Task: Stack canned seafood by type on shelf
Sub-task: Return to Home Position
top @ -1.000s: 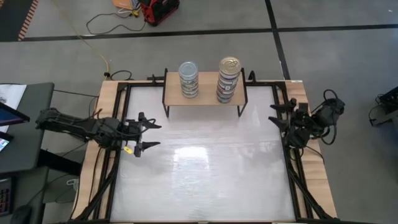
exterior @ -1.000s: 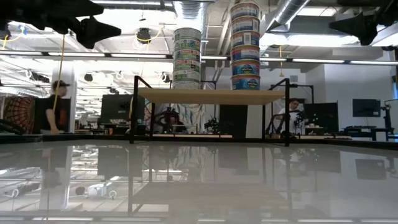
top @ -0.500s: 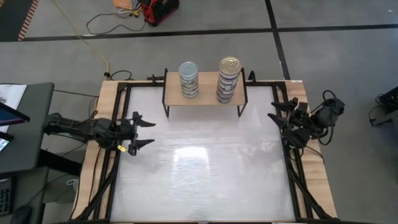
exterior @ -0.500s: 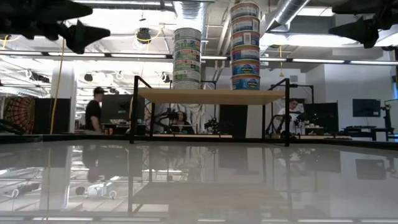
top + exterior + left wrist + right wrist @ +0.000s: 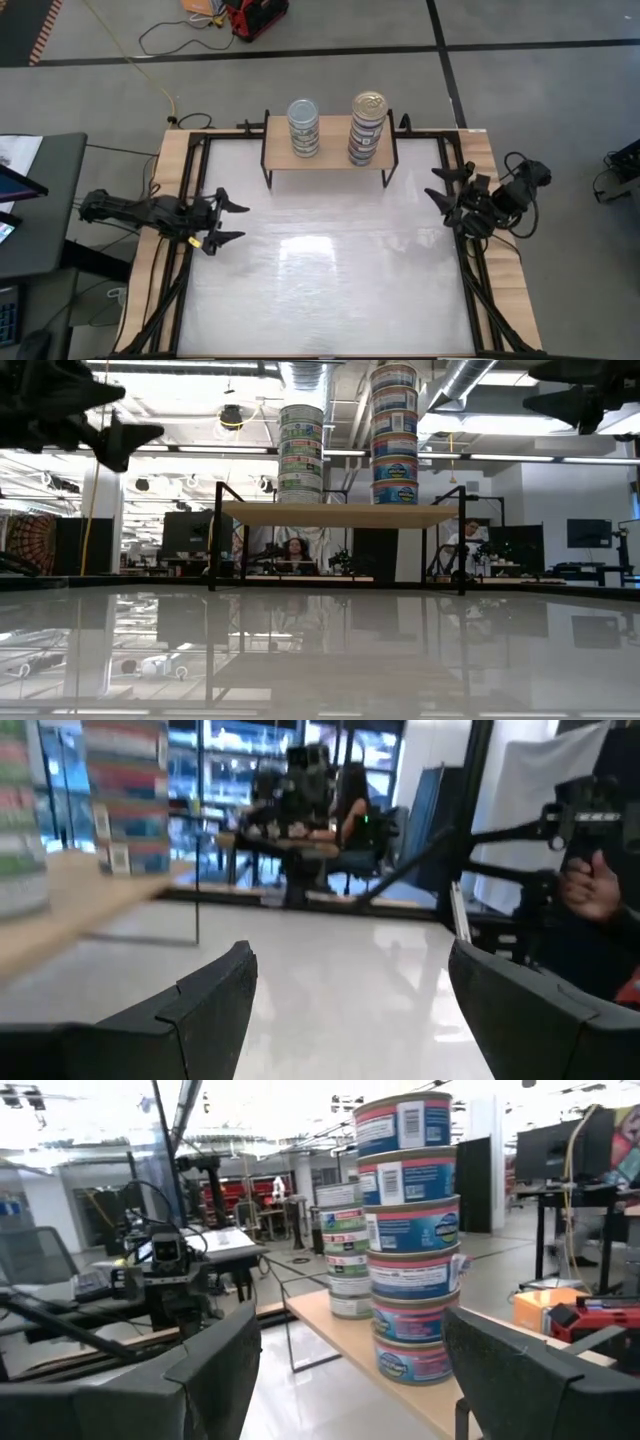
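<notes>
The shelf (image 5: 328, 150) stands at the table's far edge on black legs. Two upright stacks of tins rest on its board: the left one (image 5: 303, 125) has a silver lid on top, and the taller right one (image 5: 367, 125) has a gold lid. In the right wrist view the blue-and-pink stack (image 5: 410, 1230) is nearer than the green stack (image 5: 345, 1250). My left gripper (image 5: 240, 222) hovers open at the table's left edge, close to the shelf. My right gripper (image 5: 432, 183) hovers open at the right edge. Both are empty and raised in the low view, left (image 5: 130, 432) and right (image 5: 545, 402).
The white tabletop (image 5: 320, 270) lies bare between the arms and in front of the shelf. Wooden rails with black cables (image 5: 170, 290) run along both sides. A seated person (image 5: 297, 555) shows in the room beyond the table. A red bag (image 5: 255, 15) lies on the floor behind it.
My left gripper has drawn back toward the table's left edge and sunk lower, staying open. My right gripper has turned a little in place at the right edge and stays open. The tin stacks have not moved.
</notes>
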